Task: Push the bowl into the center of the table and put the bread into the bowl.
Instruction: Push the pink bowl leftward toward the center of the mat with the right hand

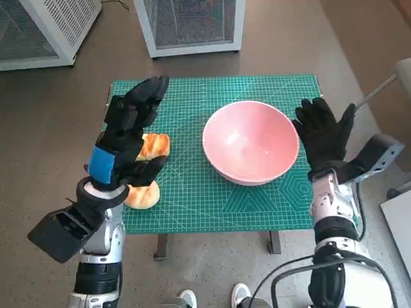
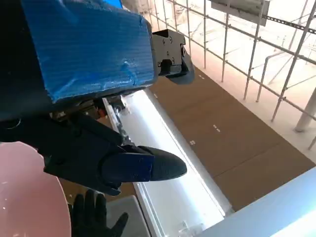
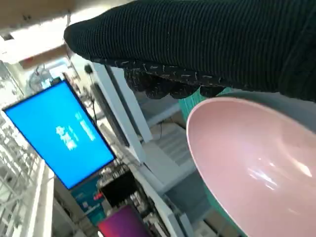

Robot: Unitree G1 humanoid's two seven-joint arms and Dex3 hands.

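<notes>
Hovering with spread fingers, left hand (image 1: pixel 128 138) tops bread (image 1: pixel 149 172), right hand (image 1: pixel 324 138) flanks bowl (image 1: pixel 250 141).

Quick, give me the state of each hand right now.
Left hand: open, fingers spread above the bread, holding nothing.
Right hand: open, fingers spread beside the pink bowl, holding nothing.

I see my black, blue-taped left hand (image 1: pixel 131 131) raised, fingers spread forward, holding nothing; my black knitted-glove right hand (image 1: pixel 324 136) points forward, nearly level, fingers splayed, palm empty.
</notes>
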